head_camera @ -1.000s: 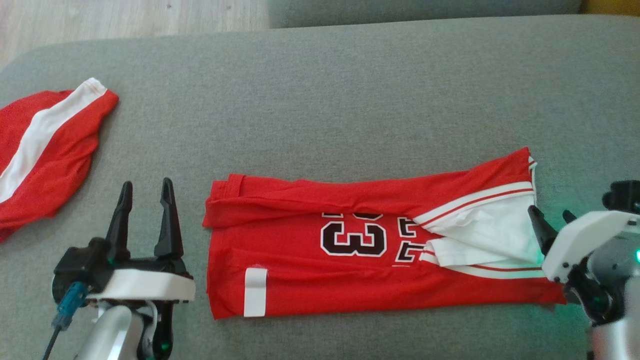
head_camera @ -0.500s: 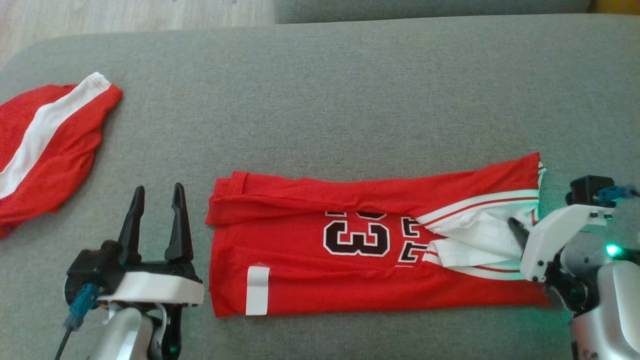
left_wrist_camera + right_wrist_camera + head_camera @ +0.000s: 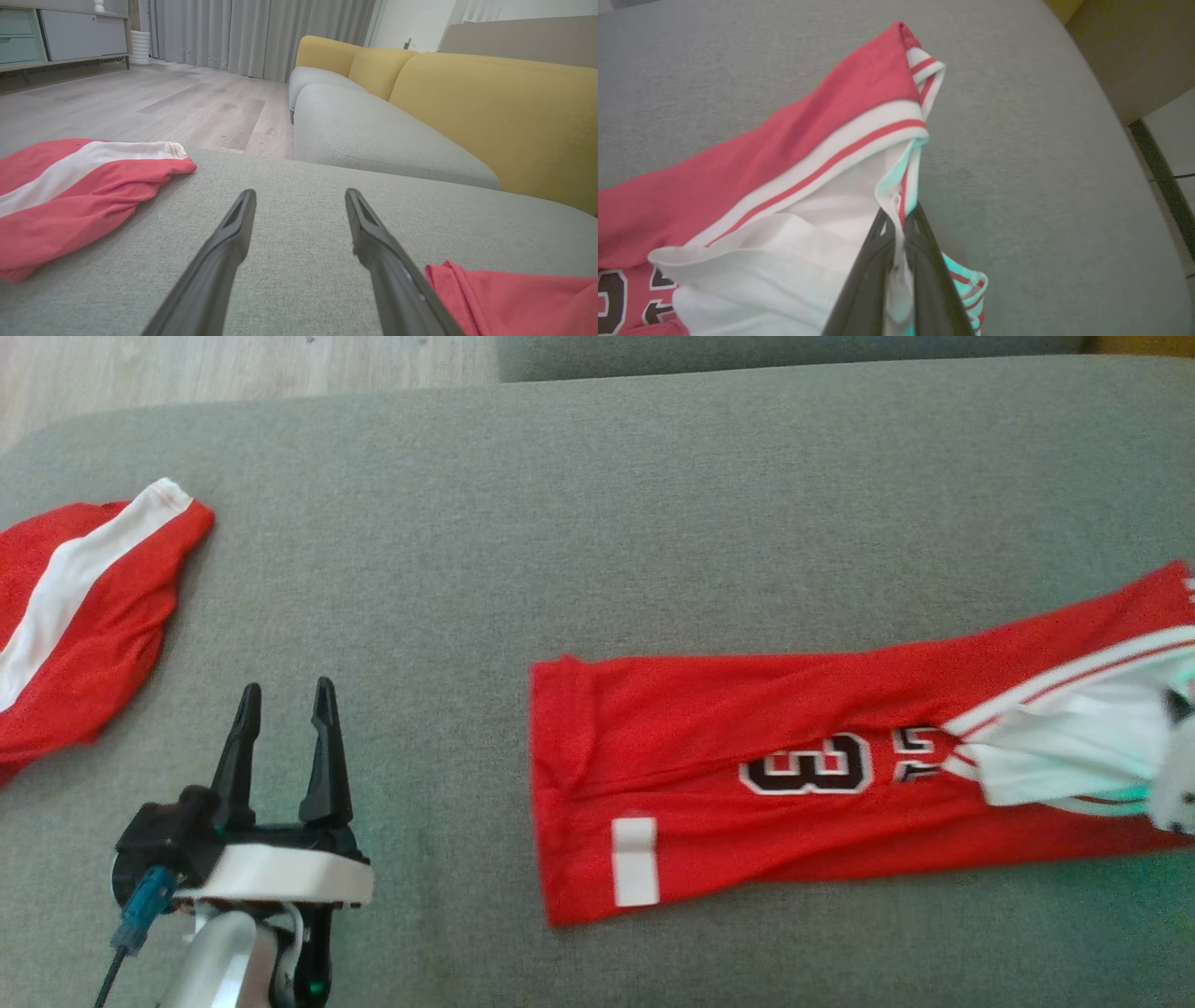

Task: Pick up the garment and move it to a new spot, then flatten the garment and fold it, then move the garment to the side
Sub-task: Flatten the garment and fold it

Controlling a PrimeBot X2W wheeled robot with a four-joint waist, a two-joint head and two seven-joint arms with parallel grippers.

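The garment (image 3: 794,831) is a red jersey with a black-and-white number, folded into a long strip across the right half of the grey cushion (image 3: 597,523). Its white-trimmed end lies at the right edge of the head view. In the right wrist view my right gripper (image 3: 899,217) is shut on the garment (image 3: 784,154), its fingers pinching the white striped trim. My left gripper (image 3: 285,695) stands open over bare cushion, well to the left of the garment's near end. Between its fingers (image 3: 229,242) there is nothing, and a red corner of the garment (image 3: 514,298) shows to its lower right.
A second red cloth with a white stripe (image 3: 75,607) lies bunched at the cushion's left edge, also in the left wrist view (image 3: 70,186). Wooden floor (image 3: 140,98) and a yellow-backed sofa (image 3: 467,102) lie beyond the cushion. The cushion's rounded right edge (image 3: 1125,154) is close to my right gripper.
My right gripper has shut on the garment's white-trimmed end and dragged the whole garment to the right across the cushion. The left gripper has stayed open in about the same place.
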